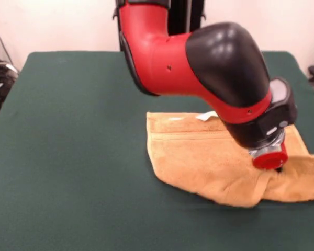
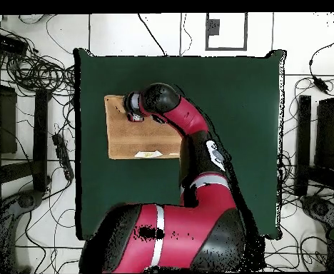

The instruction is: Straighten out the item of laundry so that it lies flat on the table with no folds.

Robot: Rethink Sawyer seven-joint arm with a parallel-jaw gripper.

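Observation:
The orange-tan towel [image 1: 199, 157] lies on the right side of the dark green table [image 1: 68, 130]. Its near right part is bunched into a fold, a stripe band runs near its far edge, and a small white tag [image 1: 206, 116] shows at that edge. My gripper [image 1: 275, 168] is down on the towel's right part, at the fold, hidden under the red wrist. In the overhead view the towel [image 2: 130, 139] lies at the left of the table [image 2: 234, 107], with the gripper [image 2: 134, 108] over its upper edge. The arm covers the towel's right part there.
The towel lies close to the table's right edge in the front view. Cables [image 1: 0, 78] hang off the table's left side. In the overhead view, tangled cables [image 2: 34, 71] and dark equipment [image 2: 320, 143] stand around the table.

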